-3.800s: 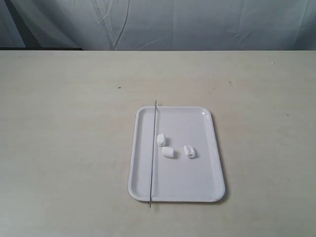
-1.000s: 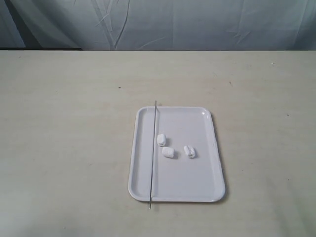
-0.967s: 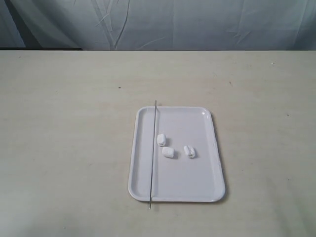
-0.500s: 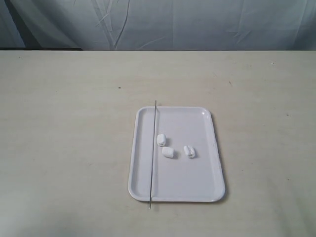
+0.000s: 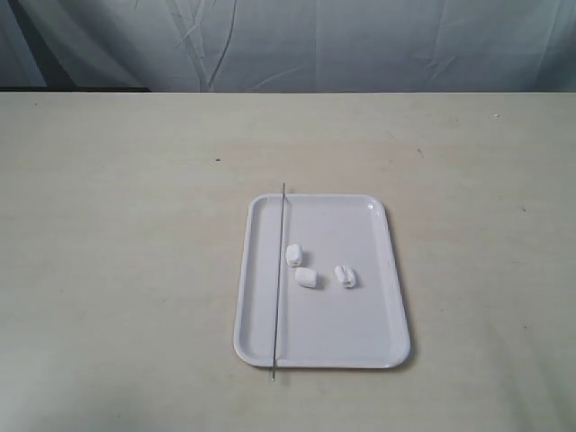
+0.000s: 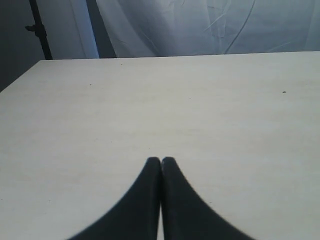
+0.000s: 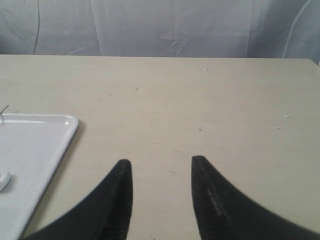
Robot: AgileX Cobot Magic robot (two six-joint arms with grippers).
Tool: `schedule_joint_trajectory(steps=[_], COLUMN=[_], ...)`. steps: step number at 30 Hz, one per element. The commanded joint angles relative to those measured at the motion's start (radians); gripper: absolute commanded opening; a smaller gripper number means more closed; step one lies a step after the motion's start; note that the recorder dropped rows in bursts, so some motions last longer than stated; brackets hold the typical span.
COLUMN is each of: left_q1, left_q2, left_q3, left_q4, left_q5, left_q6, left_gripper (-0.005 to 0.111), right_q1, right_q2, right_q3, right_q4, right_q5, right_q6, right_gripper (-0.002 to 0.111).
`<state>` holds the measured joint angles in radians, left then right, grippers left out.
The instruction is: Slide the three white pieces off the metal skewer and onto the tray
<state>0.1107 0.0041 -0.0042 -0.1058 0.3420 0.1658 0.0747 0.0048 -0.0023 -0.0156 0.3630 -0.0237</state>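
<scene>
The white tray (image 5: 360,333) lies on the table right of centre. Three white pieces (image 5: 294,255), (image 5: 306,278), (image 5: 346,276) rest loose on its middle, none of them on the metal skewer (image 5: 278,279). That thin rod lies along the tray's left side, its ends poking past the rim. Neither arm shows in the exterior view. My left gripper (image 6: 161,160) is shut with nothing in it, over bare table. My right gripper (image 7: 161,161) is open and empty, beside the tray (image 7: 47,145), with one white piece (image 7: 3,180) at the picture's edge.
The pale table (image 5: 117,234) spreads wide to the left of the tray and behind it. A grey cloth backdrop (image 5: 360,45) hangs beyond the far edge. A dark stand (image 6: 40,30) shows in the left wrist view past the table corner.
</scene>
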Motion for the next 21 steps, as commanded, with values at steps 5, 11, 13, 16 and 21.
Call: schedule_joint_trajectory(steps=[5,11,13,16,21], left_q1=[0.001,0.001,0.001,0.001,0.001], left_q2=[-0.004,-0.004,-0.004,-0.004,-0.004], left_q3=[0.004,0.004,0.004,0.004,0.004], left_q4=[-0.010,-0.010,-0.010,-0.010,-0.008], left_q5=[-0.015,-0.013,-0.013,-0.013,-0.013], left_q6=[-0.013,-0.036,-0.036,-0.036,-0.032], left_gripper=[0.000,0.000,0.000,0.000,0.000], right_q1=[-0.011,-0.084,-0.084,-0.084,-0.084], right_q2=[-0.005,-0.005,-0.005,-0.005,-0.005], right_q3=[0.002,0.002,0.002,0.002,0.002], right_q4=[-0.002,0.047,0.047,0.049,0.049], right_q5=[-0.004,0.000,0.000,0.000,0.000], right_q6=[-0.001,-0.001,-0.001,-0.001,-0.001], right_gripper=[0.038,0.038,0.038,0.038,0.038])
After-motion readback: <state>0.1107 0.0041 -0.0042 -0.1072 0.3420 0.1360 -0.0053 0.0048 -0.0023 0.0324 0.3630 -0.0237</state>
